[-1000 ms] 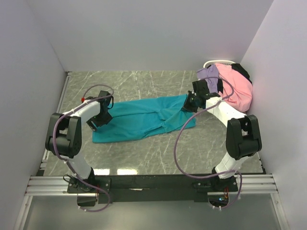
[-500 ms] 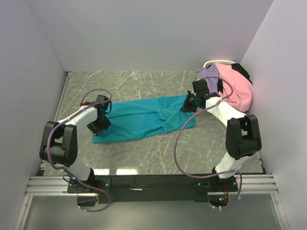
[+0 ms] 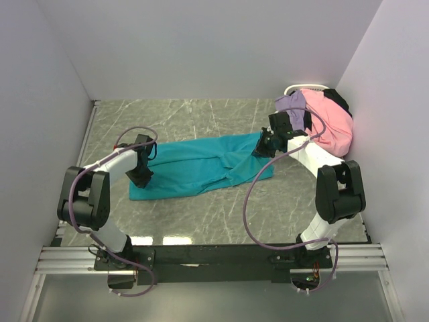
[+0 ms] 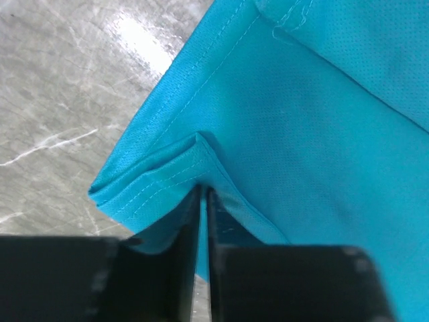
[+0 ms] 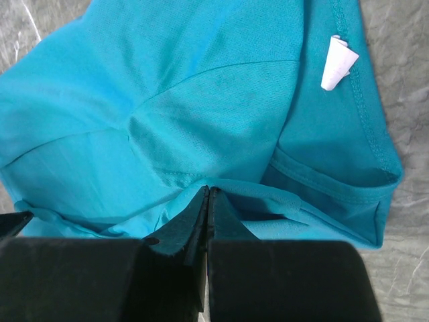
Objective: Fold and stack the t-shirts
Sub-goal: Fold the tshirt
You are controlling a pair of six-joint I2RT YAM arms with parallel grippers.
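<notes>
1. Top external view: your teal t-shirt lies spread lengthwise on the table, its right end bunched in folds.
2. Your left gripper is down on the teal t-shirt's left end, near its front corner. Your right gripper is held above the table at the shirt's right end, about midway between its far and near edges. From this height you cannot judge either gripper's fingers.
3. Beyond the teal t-shirt's right end, and apart from it, a pink t-shirt, a lavender t-shirt and a black t-shirt sit in one heap. The white rim of a basket shows behind that heap.
4. Left wrist view: your left gripper has its fingers drawn together to a thin slit. A stitched hem fold of the teal t-shirt is pinched between them at the shirt's corner. Bare table shows to the left of that corner.
5. Right wrist view: your right gripper has its fingers pressed together on a raised fold of the teal t-shirt. The cloth puckers toward the fingertips.
6. A white label stands up on the shirt to the upper right of the fingertips, just inside a stitched edge. Table shows past that edge.
</notes>
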